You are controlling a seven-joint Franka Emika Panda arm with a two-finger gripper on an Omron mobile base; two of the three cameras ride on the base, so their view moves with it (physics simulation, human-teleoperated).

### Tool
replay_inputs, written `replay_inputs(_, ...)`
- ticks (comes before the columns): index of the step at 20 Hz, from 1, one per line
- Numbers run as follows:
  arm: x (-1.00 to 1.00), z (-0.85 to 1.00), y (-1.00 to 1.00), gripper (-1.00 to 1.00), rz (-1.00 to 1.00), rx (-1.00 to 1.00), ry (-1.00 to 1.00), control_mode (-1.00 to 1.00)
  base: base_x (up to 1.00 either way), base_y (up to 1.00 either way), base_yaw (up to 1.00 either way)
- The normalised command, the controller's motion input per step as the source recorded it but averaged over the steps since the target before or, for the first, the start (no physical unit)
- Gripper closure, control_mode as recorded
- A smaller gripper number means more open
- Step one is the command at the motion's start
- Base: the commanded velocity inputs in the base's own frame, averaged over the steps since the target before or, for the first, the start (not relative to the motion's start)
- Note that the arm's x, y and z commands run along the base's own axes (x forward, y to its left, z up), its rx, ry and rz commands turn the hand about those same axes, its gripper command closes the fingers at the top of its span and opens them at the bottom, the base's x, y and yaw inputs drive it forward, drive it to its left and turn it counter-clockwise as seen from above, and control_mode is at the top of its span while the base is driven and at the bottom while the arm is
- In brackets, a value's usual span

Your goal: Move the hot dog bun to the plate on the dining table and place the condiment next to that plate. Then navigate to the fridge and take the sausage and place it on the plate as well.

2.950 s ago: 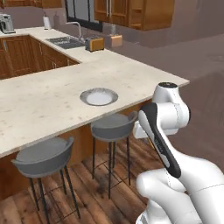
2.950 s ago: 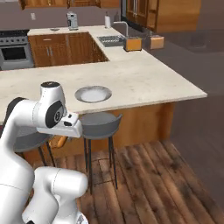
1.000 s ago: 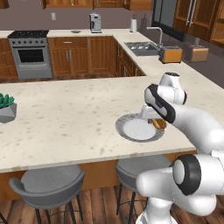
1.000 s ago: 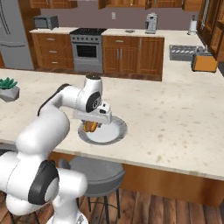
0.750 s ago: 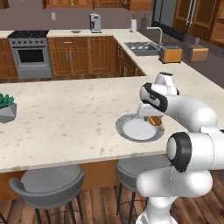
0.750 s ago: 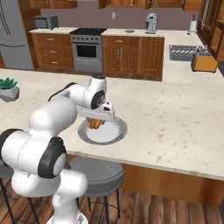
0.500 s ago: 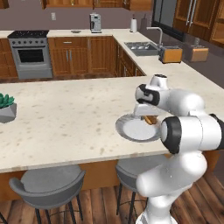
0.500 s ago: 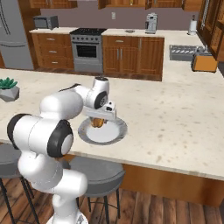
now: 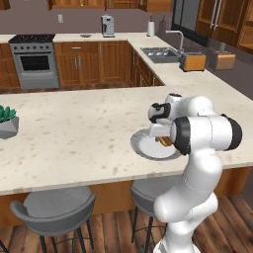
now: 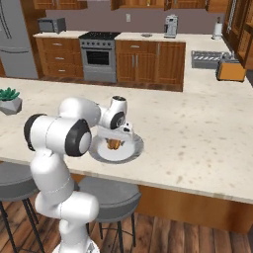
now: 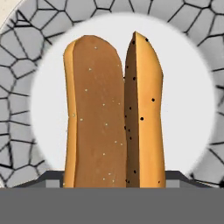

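The pale speckled counter [image 9: 89, 138] runs across both base views, with two grey stools [image 9: 54, 212] tucked under its near edge. The white arm [image 10: 64, 133] is folded low over the counter near that edge. Beneath its hand lies the plate [image 10: 129, 151], white in the middle with a grey cracked-pattern rim. The pincer [image 10: 122, 132] hangs directly above the plate; it is clenched on the hot dog bun. The hot dog bun [image 11: 111, 109], split lengthwise, is held above the plate. A small potted plant [image 9: 7, 121] stands far off on the counter.
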Motion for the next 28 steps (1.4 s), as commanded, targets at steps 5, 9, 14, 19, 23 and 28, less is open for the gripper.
replay_inputs(5, 0.21, -0.39, 0.00, 1.00, 0.00, 0.00, 0.00, -1.00, 0.00, 0.00, 0.00)
replay_inputs(9, 0.19, -0.30, 0.00, 1.00, 0.00, 0.00, 0.00, -1.00, 0.00, 0.00, 0.00)
replay_inputs(14, 0.09, -0.13, 0.00, -1.00, 0.00, 0.00, 0.00, -1.00, 0.00, 0.00, 0.00)
replay_inputs(19, 0.00, 0.00, 0.00, -1.00, 0.00, -0.01, -0.01, -1.00, 0.00, 0.00, 0.00)
replay_inputs(23, 0.00, 0.09, 0.00, -1.00, 0.00, -0.05, -0.01, -1.00, 0.00, 0.00, 0.00)
replay_inputs(28, -0.04, 0.44, 0.00, -1.00, 0.00, -0.08, -0.13, -1.00, 0.00, 0.00, 0.00)
